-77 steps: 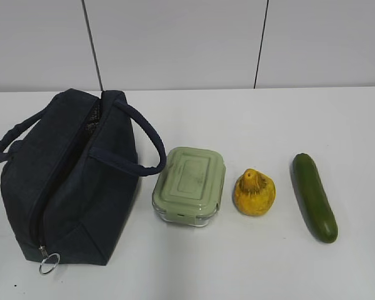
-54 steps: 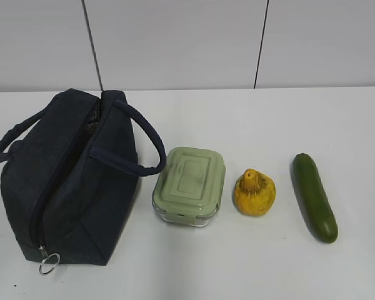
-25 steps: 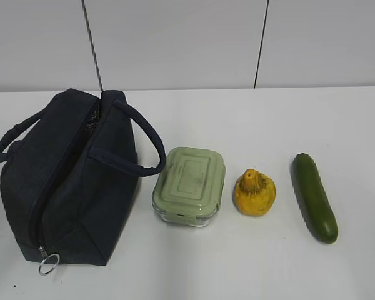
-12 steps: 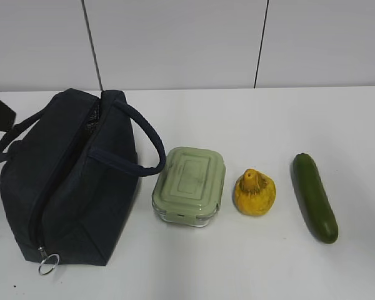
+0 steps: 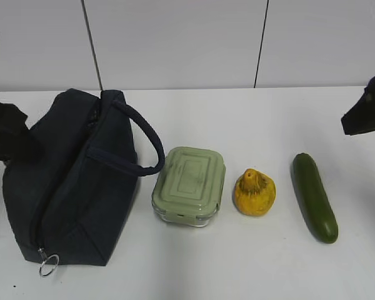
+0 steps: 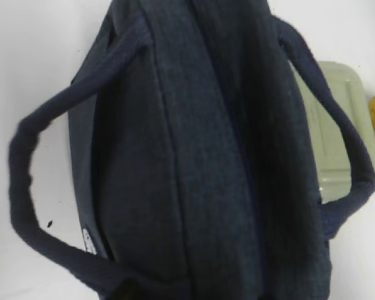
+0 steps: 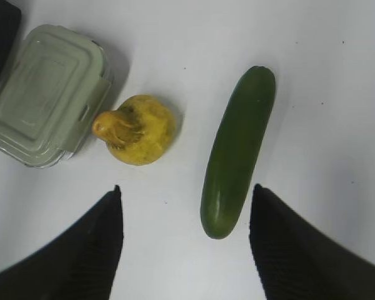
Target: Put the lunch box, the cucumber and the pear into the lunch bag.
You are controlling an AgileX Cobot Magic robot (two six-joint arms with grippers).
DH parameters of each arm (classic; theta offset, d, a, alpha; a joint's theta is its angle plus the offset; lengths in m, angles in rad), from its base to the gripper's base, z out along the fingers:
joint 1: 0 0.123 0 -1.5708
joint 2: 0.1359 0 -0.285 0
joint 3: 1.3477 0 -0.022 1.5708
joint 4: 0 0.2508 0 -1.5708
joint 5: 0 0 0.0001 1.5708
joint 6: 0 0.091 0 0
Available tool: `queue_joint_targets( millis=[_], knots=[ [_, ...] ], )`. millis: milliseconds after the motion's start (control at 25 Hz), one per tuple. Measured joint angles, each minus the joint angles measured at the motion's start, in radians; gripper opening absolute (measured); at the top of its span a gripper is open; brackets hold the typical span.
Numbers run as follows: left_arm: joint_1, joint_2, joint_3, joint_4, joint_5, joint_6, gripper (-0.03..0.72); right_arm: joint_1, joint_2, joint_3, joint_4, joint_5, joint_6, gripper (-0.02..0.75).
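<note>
The lunch bag [image 5: 75, 181], boxy and dark navy fabric, is sitting at the left of the white table [image 5: 237, 119], its metal ring pull [image 5: 48, 265] lying at the near end. Just beside it to the right, the lunch box [image 5: 189, 185] is resting under its pale sage-green clip-on lid, clear glass showing at the rim. Further right, the lumpy yellow-orange pear [image 5: 255, 193] is sitting near the box but apart from it, and the smooth dark green cucumber [image 5: 314, 197] is lying rightmost, running near to far.

The left wrist view is filling with the bag's woven cloth [image 6: 194, 156] and its two padded loop handles [image 6: 25, 181], a slice of the green lid [image 6: 334, 125] peeking past; the left pincer's tips are not showing there, so whether it is open cannot be told. In the exterior view that arm [image 5: 6, 134] is appearing only as a dark mass at the bag's far left edge.

The right wrist view is looking straight down on box [image 7: 44, 94], pear [image 7: 136, 129] and cucumber [image 7: 237, 150], with the right pincer [image 7: 184, 250] hanging spread wide and empty above the bare table.
</note>
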Motion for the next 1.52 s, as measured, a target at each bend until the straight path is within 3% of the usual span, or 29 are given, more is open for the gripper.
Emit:
queue_joint_targets(
  millis=[120, 320, 400, 680, 920, 1520],
  knots=[
    [0.000, 0.041, 0.000, 0.000, 0.002, 0.000, 0.309, 0.000, 0.062, -0.030, 0.000, 0.000, -0.013, 0.491],
    [0.000, 0.083, 0.000, 0.021, 0.000, 0.000, 0.066, 0.000, 0.152, -0.074, 0.008, 0.007, -0.018, 0.501],
    [0.000, 0.088, 0.000, 0.041, -0.006, 0.000, 0.017, 0.000, 0.187, -0.094, 0.010, 0.025, -0.018, 0.496],
    [0.000, 0.088, 0.000, 0.052, -0.030, 0.000, 0.010, 0.000, 0.326, -0.149, 0.009, 0.055, 0.009, 0.492],
    [0.000, 0.088, 0.000, 0.054, -0.044, 0.000, 0.008, 0.000, 0.484, -0.165, -0.083, 0.055, 0.087, 0.491],
    [0.000, 0.088, 0.000, 0.058, -0.056, 0.000, 0.009, 0.028, 0.703, -0.299, -0.130, 0.108, 0.151, 0.490]
  ],
)
